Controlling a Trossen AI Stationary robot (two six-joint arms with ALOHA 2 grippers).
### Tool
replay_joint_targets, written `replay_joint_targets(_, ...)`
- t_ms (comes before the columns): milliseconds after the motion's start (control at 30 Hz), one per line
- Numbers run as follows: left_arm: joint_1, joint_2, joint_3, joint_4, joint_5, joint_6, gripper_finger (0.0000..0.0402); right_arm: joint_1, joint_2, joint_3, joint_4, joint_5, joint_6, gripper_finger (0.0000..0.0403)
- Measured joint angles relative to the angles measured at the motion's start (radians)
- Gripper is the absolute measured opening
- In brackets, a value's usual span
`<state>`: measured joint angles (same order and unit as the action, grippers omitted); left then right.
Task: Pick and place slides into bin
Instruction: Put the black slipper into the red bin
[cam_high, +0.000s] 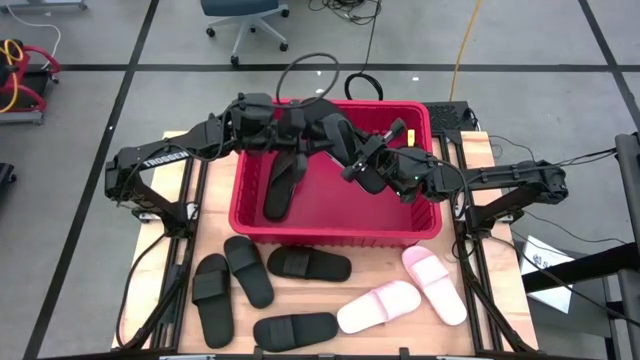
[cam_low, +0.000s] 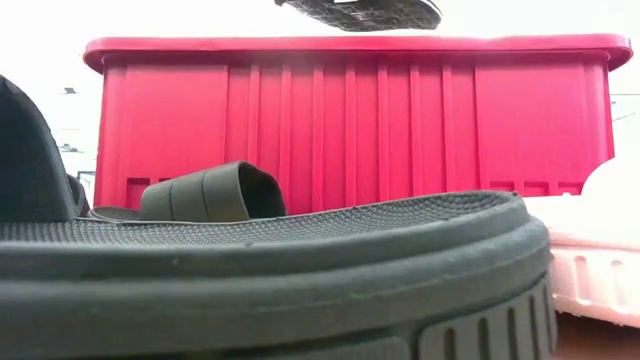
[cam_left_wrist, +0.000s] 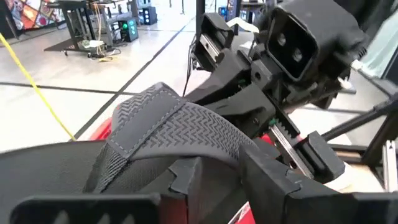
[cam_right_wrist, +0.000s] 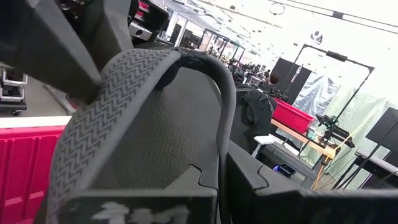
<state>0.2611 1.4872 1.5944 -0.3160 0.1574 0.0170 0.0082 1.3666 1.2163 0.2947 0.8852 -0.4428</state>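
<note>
The red bin (cam_high: 330, 238) stands in the middle of the table. Above it hangs a black slide (cam_high: 345, 140), and its sole (cam_low: 360, 12) shows over the bin's rim (cam_low: 350, 45). My right gripper (cam_high: 362, 160) is shut on this slide. My left gripper (cam_high: 305, 135) stands open, one finger on either side of the slide's ribbed strap (cam_left_wrist: 168, 124); I cannot tell whether they touch it. Another black slide (cam_high: 280, 185) lies inside the bin. Several black slides (cam_high: 248, 270) and two pink ones (cam_high: 378, 305) lie flat on the table before the bin. My right gripper (cam_right_wrist: 211, 199) pinches the black slide's strap at its edge (cam_right_wrist: 222, 155) between its two fingers. The fingers come about level from the table's right side. The slide hangs clear above the bin, its sole toward the table's near edge.
The loose slides fill the near strip of the table, one black sole (cam_low: 300, 270) close to the low camera. Both arms meet over the far half of the bin. An office chair (cam_high: 245, 20) and cables lie on the floor beyond the table.
</note>
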Motion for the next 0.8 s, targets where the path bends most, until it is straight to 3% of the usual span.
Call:
replay_joint_targets(233,0.000,0.000,0.000,0.029,0.000,-0.041,0.0099,0.000,0.000,0.000,0.000,-0.001,0.000,0.0000)
replay_joint_targets(433,0.000,0.000,0.000,0.026,0.000,-0.044,0.0013,0.000,0.000,0.000,0.000,-0.001,0.008,0.0000)
replay_joint_targets(800,0.015,0.000,0.000,-0.002,0.003,-0.042,0.0002,0.000,0.000,0.000,-0.002,0.000,0.003,0.0017)
